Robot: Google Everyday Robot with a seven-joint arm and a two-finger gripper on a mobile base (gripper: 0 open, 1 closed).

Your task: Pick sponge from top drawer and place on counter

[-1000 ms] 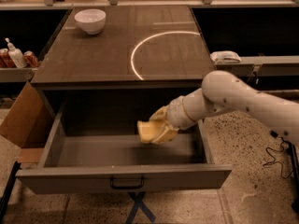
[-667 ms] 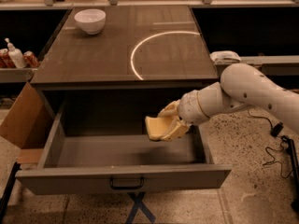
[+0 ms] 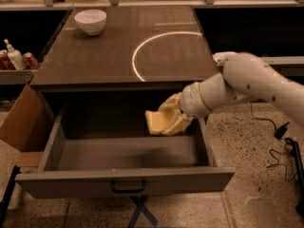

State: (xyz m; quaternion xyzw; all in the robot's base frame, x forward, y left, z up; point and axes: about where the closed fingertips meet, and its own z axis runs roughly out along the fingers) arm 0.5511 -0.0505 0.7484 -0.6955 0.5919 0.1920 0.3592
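The top drawer (image 3: 123,182) is pulled fully open below the counter (image 3: 95,56), which bears a white arc. My gripper (image 3: 167,118) reaches in from the right and is shut on the pale yellow sponge (image 3: 156,122). It holds the sponge in the air above the drawer floor, toward the drawer's right side, just below the counter's front edge. The white arm (image 3: 247,82) stretches off to the right.
A white bowl (image 3: 90,21) stands at the counter's back left. A cardboard flap (image 3: 21,122) leans by the drawer's left side. Bottles and cans (image 3: 16,58) sit on a left side shelf. Cables (image 3: 280,141) lie on the floor at right.
My gripper has lifted the sponge up and to the right, away from the drawer floor. The arm has risen.
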